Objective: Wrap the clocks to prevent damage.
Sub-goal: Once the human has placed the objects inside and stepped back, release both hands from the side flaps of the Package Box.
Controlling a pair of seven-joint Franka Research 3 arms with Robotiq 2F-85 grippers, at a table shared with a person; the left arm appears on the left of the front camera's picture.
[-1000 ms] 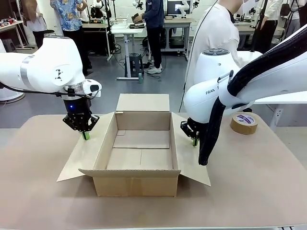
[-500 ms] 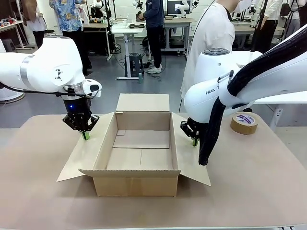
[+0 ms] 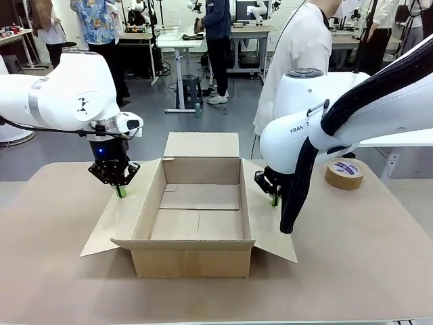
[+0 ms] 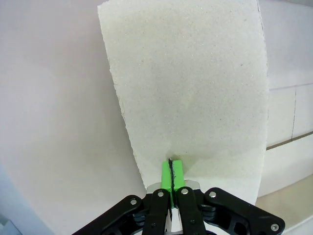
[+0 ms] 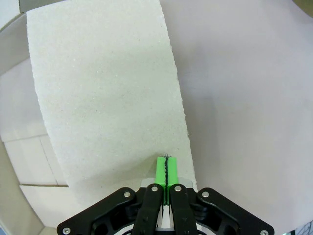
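An open cardboard box (image 3: 200, 215) stands mid-table with all flaps spread and nothing inside it. My left gripper (image 3: 120, 191) is shut, its green pads pressed together, with the tips resting on the box's left flap (image 3: 120, 217). In the left wrist view the shut left gripper (image 4: 172, 171) touches the left flap (image 4: 190, 88). My right gripper (image 3: 275, 200) is also shut, tips down on the right flap (image 3: 267, 223). The right wrist view has the right gripper (image 5: 166, 169) at the edge of the right flap (image 5: 107, 88). The clocks are out of view.
A roll of brown tape (image 3: 344, 174) lies on the table at the far right. A person in a white shirt (image 3: 298, 54) stands behind the table's far edge. The beige tabletop (image 3: 365, 257) stretches around the box.
Both arms hold still on the flaps. The person in white behind the table has shifted slightly.
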